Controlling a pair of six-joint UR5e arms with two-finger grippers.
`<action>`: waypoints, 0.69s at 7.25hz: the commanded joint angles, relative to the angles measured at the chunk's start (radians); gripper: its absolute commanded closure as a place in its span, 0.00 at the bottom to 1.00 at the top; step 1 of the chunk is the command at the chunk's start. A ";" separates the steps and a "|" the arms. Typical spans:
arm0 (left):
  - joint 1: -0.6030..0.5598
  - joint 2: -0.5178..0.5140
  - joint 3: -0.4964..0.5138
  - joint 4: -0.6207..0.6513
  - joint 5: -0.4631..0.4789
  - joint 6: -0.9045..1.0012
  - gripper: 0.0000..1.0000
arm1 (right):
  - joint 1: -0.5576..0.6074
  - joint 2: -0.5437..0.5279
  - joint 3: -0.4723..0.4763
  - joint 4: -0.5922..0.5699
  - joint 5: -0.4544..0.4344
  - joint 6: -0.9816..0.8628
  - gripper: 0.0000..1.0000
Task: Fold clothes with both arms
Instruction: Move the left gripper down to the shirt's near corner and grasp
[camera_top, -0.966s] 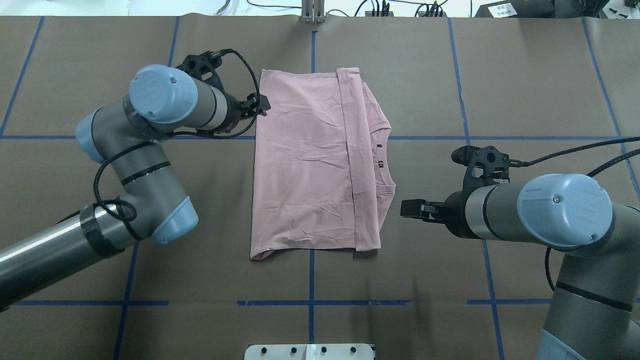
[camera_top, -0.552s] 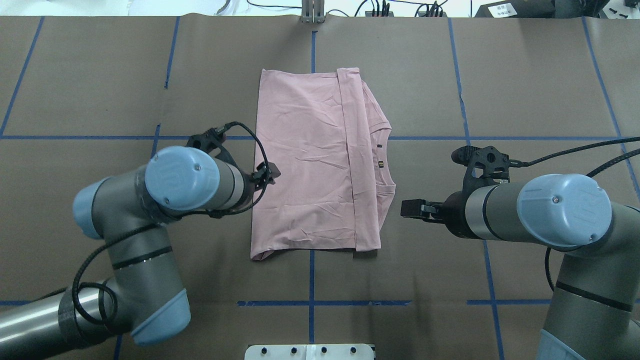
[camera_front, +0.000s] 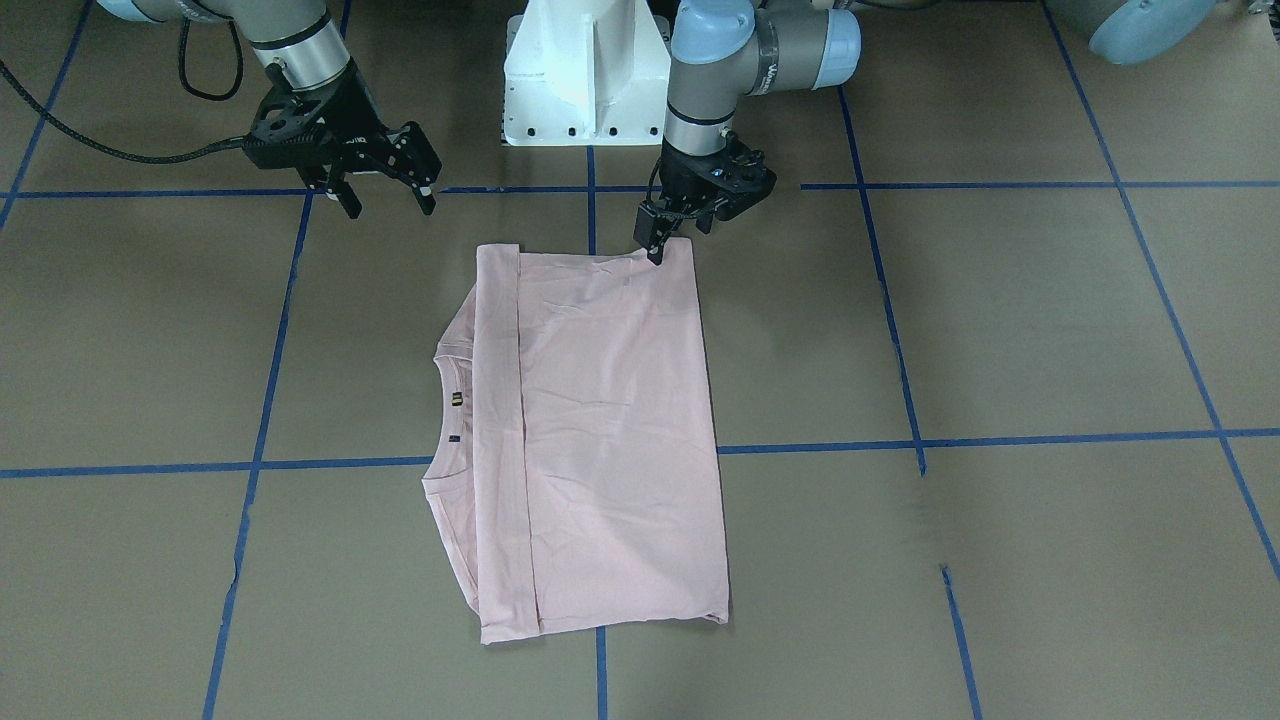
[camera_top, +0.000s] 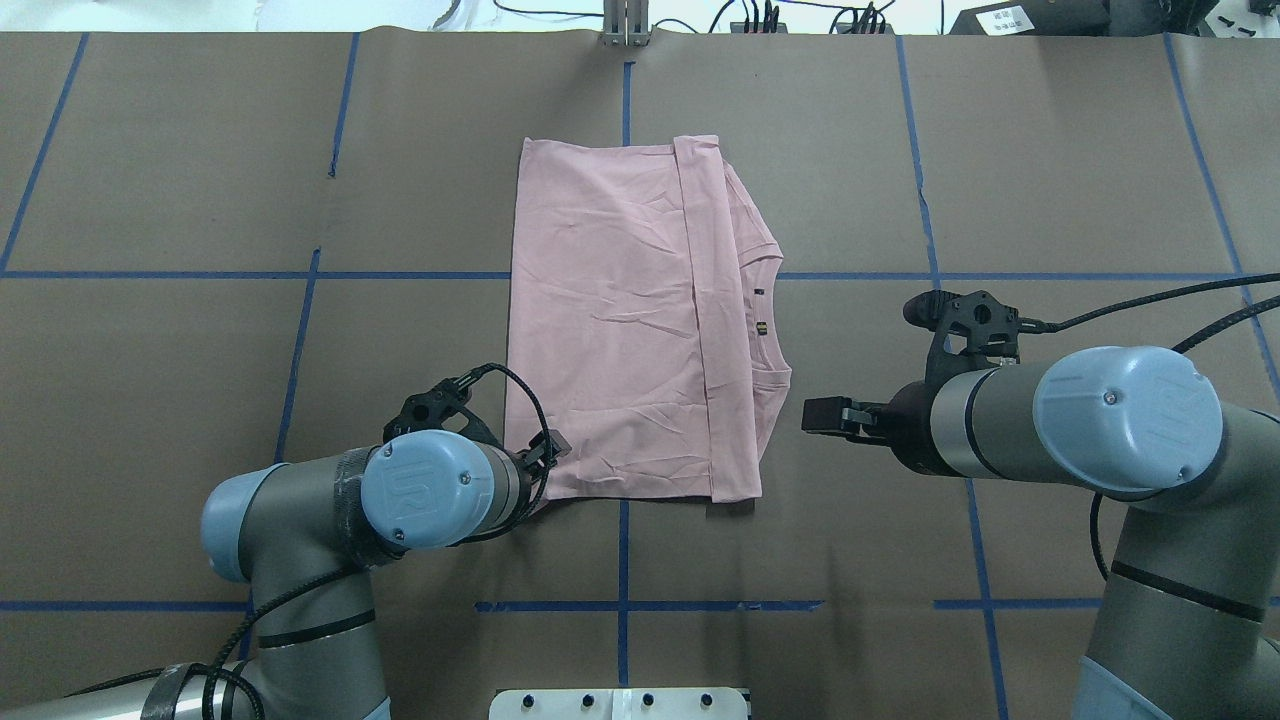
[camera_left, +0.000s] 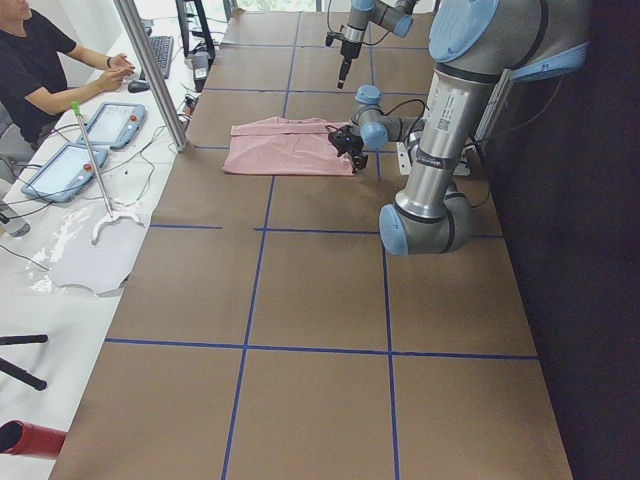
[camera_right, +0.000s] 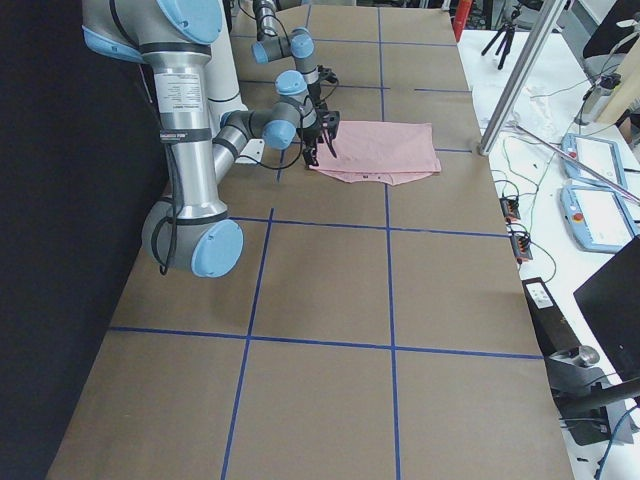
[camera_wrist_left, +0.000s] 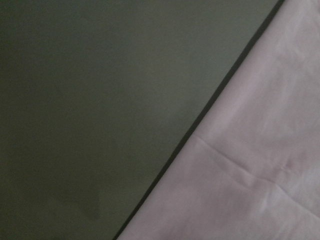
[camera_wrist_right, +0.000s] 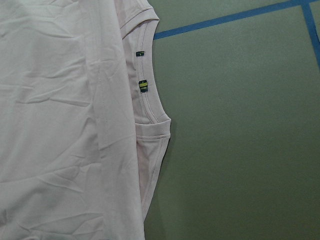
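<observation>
The pale pink T-shirt (camera_top: 620, 320) lies folded flat in a tall rectangle at the table's middle. Its ribbed collar (camera_top: 770, 320) pokes out on the right edge, and the print is hidden. It also shows in the front view (camera_front: 600, 420). My left gripper (camera_top: 545, 465) points down at the shirt's near-left corner and looks open (camera_front: 678, 235). Its wrist view shows only the shirt edge (camera_wrist_left: 250, 175) close up. My right gripper (camera_top: 815, 415) is open and empty, just off the shirt's right edge by the collar (camera_wrist_right: 147, 100). In the front view (camera_front: 385, 200) its fingers are spread.
Brown table cover with a blue tape grid (camera_top: 620, 605). The white pedestal base (camera_front: 585, 80) stands at the near edge. A metal pole (camera_left: 150, 70), tablets (camera_left: 105, 125) and a seated operator (camera_left: 40, 60) are along the far side.
My left arm has swept from the shirt's far-left corner along its left edge to the near-left corner. The right arm and the shirt have not moved.
</observation>
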 joint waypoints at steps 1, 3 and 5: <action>0.011 0.003 0.009 0.007 0.002 -0.004 0.00 | 0.006 -0.001 0.001 0.000 0.000 0.001 0.00; 0.016 0.001 0.035 0.007 0.004 -0.004 0.00 | 0.009 0.001 0.004 0.000 0.002 -0.001 0.00; 0.016 -0.002 0.031 0.008 0.004 -0.004 0.16 | 0.010 -0.001 0.004 0.000 0.003 -0.001 0.00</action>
